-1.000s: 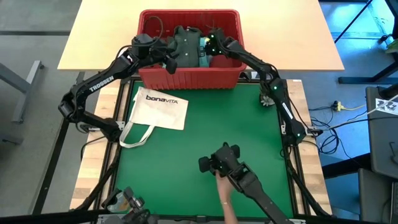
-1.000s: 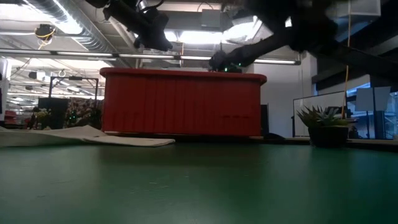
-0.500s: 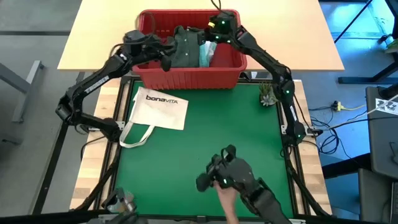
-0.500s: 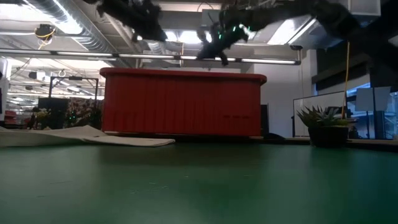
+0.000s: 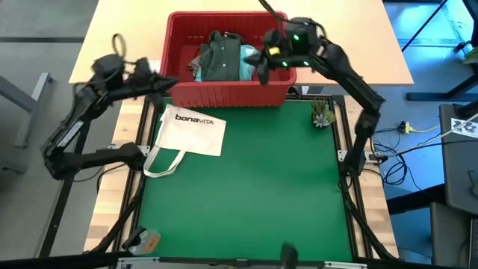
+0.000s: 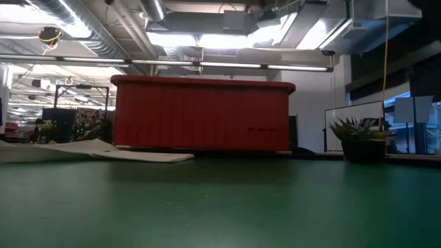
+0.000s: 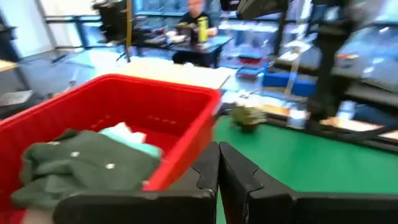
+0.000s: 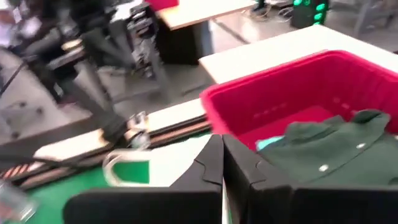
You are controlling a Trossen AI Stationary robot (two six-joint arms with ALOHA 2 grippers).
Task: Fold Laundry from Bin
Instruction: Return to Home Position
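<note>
Red bin point(image 5: 228, 93), high view: right pincer point(image 5: 261, 66) hangs over its right end, crumpled laundry point(image 5: 220, 58) just beside it. A low swing out could snag the dark green top piece or clip the rim. Left pincer point(image 5: 160, 80) sits just outside the bin's corner and could nudge it.

Low view: bin upright on desk point(image 6: 220, 207), no pincer visible, laundry hidden.

Left wrist view: pincer closed, empty. Laundry ahead inside the bin, green over turquoise.

Right wrist view: pincer closed, empty. Green piece lies bunched, buttons up.

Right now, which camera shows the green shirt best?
The high view: it looks straight down on the whole green shirt in the bin. Both wrist views catch part of it; the low view shows only the bin's wall.
</note>
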